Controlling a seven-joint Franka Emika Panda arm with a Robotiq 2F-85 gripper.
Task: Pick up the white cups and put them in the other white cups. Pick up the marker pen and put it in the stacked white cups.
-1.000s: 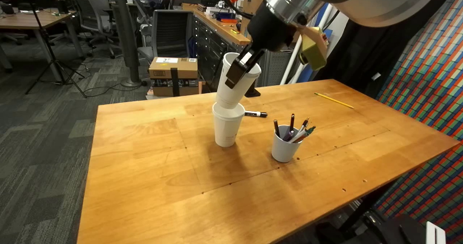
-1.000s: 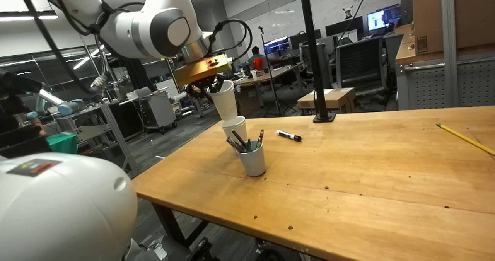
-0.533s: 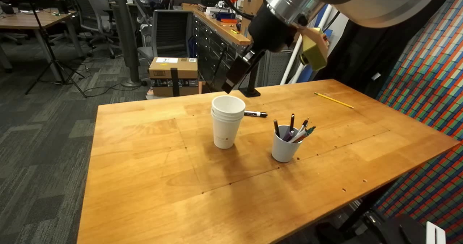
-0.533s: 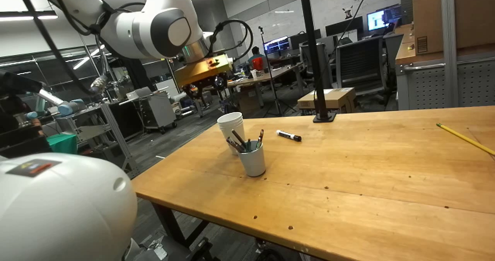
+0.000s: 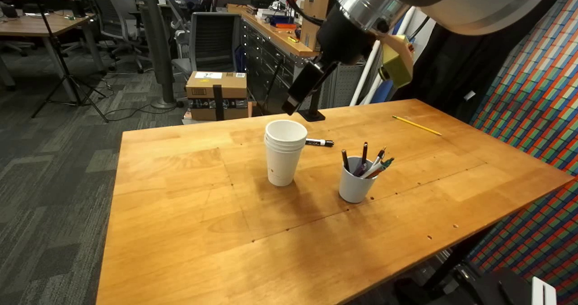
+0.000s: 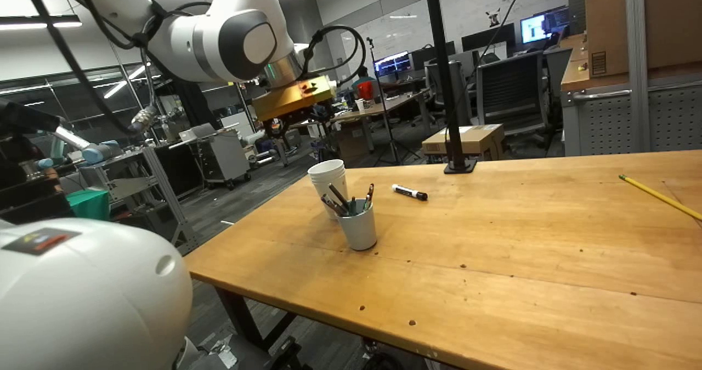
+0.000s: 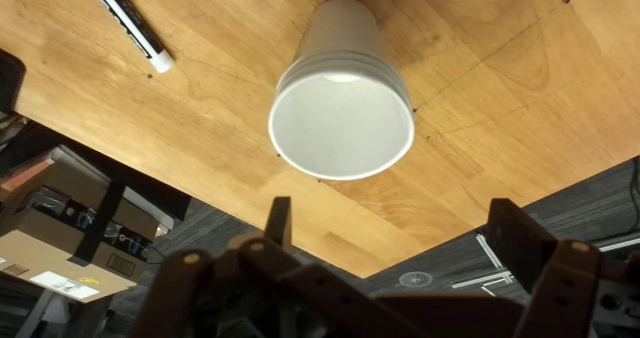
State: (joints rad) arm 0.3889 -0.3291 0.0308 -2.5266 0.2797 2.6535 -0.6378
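The white cups (image 5: 282,165) stand upright in a single nested stack, several rims showing near the top; in the wrist view the stacked cups (image 7: 342,127) turn their open mouth toward the camera. My gripper (image 7: 390,200) is open, its fingers (image 7: 512,228) wide apart with only table and floor seen between them. In an exterior view the gripper (image 5: 291,108) hangs just above and behind the stack, apart from it. Behind the stack the marker pen (image 6: 409,192), white with a black label and cap, lies on the table; the wrist view has the marker pen (image 7: 130,25) at upper left.
A grey-white holder with several pens (image 5: 355,186) stands close to the stack, partly covering it in an exterior view. A yellow pencil (image 5: 416,125) lies farther along the wooden table (image 5: 189,232). A black post with a foot (image 6: 459,166) rises at the table's edge.
The tilted cup held over the lower one has gone down into the stack. My gripper has opened and let go of it, then shifted slightly away.
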